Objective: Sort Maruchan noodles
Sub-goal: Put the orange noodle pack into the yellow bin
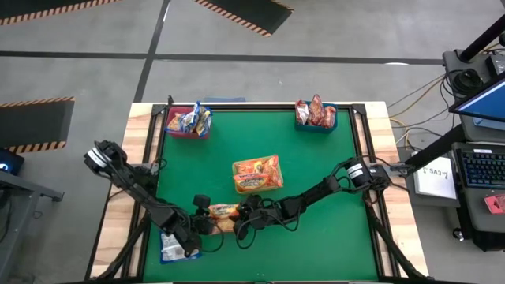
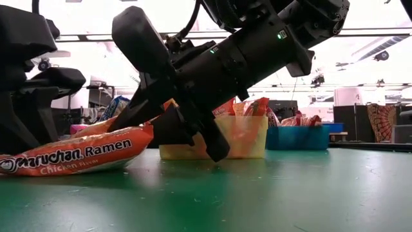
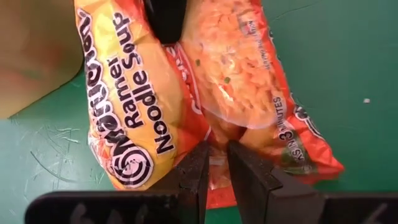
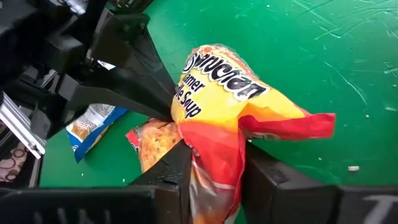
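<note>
Grippers meet at the mat's near edge: the left gripper (image 3: 214, 171) pinches one end of an orange packet (image 1: 223, 211), and the right gripper (image 4: 214, 171) is closing its fingers around the other end. Open green mat (image 1: 316, 173) lies right and far of them. More packets fill the yellow bin (image 1: 257, 174) mid-mat, the far-left bin (image 1: 188, 122) and far-right bin (image 1: 316, 115). One blue packet (image 1: 170, 246) lies near-left.

Bright, even overhead light; low view's background glares, its near arm blurred.
</note>
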Robot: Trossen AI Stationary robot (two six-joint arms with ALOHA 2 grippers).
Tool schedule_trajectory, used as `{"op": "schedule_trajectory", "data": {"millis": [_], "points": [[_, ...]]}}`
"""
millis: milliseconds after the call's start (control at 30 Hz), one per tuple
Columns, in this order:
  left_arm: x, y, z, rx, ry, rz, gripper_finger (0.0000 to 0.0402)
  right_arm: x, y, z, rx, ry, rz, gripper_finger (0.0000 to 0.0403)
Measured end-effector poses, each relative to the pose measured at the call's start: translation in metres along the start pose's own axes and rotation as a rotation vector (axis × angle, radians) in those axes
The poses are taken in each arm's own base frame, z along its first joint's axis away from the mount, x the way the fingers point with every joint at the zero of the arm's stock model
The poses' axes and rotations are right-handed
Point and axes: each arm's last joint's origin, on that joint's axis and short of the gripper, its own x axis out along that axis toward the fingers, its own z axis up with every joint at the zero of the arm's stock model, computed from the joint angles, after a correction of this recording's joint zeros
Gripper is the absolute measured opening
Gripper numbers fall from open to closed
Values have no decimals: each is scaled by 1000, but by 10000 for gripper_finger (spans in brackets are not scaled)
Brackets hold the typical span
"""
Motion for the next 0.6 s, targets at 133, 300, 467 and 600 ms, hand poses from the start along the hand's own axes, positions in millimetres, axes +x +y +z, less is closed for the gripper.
{"op": "schedule_trajectory", "data": {"millis": [133,300,467,600], "points": [[-10,-1,2,15,-31,-13,47,0,0,0,-22,0,1,70],[-30,4,6,19,-86,0,47,-1,1,2,-51,-4,4,60],[-57,10,13,25,-194,1,47,-5,6,3,-96,-12,17,59],[-80,18,18,27,-290,17,47,-7,9,4,-110,-16,28,59]]}}
